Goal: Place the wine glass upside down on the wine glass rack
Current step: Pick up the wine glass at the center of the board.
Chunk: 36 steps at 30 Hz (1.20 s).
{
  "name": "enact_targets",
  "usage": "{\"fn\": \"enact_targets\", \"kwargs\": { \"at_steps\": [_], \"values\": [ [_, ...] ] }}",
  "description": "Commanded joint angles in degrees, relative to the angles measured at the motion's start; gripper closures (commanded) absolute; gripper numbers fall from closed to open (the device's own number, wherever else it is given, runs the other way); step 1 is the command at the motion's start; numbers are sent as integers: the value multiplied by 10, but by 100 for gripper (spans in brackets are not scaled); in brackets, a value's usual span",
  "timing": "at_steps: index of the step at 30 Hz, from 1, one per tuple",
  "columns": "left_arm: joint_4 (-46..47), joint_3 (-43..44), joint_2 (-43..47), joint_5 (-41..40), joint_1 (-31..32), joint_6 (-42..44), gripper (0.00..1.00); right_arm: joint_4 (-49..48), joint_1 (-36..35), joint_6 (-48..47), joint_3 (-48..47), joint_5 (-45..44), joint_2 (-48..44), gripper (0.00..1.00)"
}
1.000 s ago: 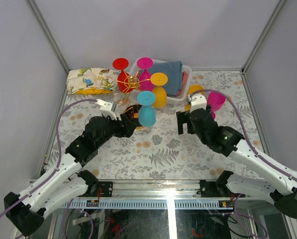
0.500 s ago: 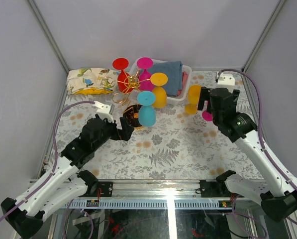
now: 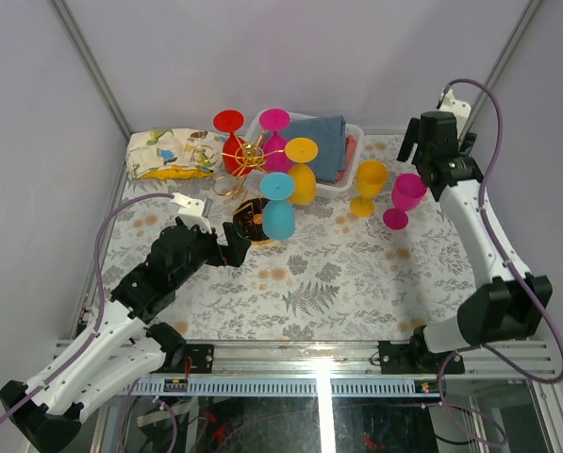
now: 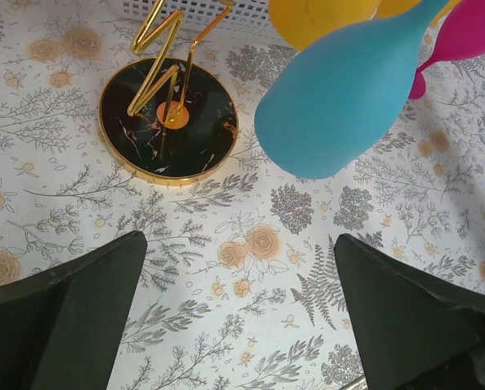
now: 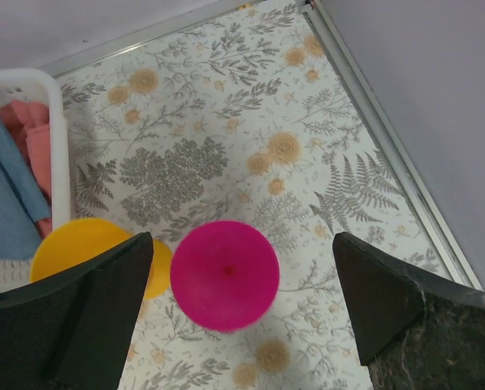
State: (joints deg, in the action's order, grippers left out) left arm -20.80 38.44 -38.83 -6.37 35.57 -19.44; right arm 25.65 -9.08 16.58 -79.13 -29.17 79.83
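The gold wire wine glass rack (image 3: 250, 156) stands at the back centre on its round dark base (image 4: 169, 120). Upside down on its arms hang a red (image 3: 229, 142), a magenta (image 3: 274, 130), a yellow (image 3: 302, 172) and a blue wine glass (image 3: 279, 215). The blue glass (image 4: 348, 97) hangs free, ahead and right of my open, empty left gripper (image 3: 238, 238) (image 4: 238, 244). An upright yellow glass (image 3: 369, 185) and an upright magenta glass (image 3: 405, 197) stand on the table at the right. My right gripper (image 3: 430, 156) (image 5: 242, 240) hovers open high over the magenta glass (image 5: 225, 275).
A white plastic basket (image 3: 355, 132) with blue and pink cloths sits behind the rack. A patterned cloth bundle (image 3: 173, 153) lies at the back left. Grey walls close in the floral tablecloth (image 3: 338, 274). The yellow glass (image 5: 88, 252) stands left of the magenta one.
My left gripper has opened wider and drawn back a little. My right arm has swung up to the back right, over the upright magenta glass.
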Motion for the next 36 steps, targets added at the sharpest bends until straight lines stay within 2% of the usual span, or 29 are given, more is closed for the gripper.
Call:
{"fn": "enact_targets", "kwargs": {
  "at_steps": [1,5,12,25,36],
  "values": [
    [-8,15,4,-10,-3,5,0,27,25,13,-97,54,71,1],
    [-12,17,-1,-14,-3,6,0,58,46,21,-145,111,133,1],
    [-11,17,-5,-11,-3,6,0,133,59,42,-200,135,219,1],
    [-11,18,-8,-9,-3,7,0,153,65,63,-139,132,211,1],
    [-10,18,-13,-7,-3,7,0,140,64,73,-66,165,171,1]
  ]
}}
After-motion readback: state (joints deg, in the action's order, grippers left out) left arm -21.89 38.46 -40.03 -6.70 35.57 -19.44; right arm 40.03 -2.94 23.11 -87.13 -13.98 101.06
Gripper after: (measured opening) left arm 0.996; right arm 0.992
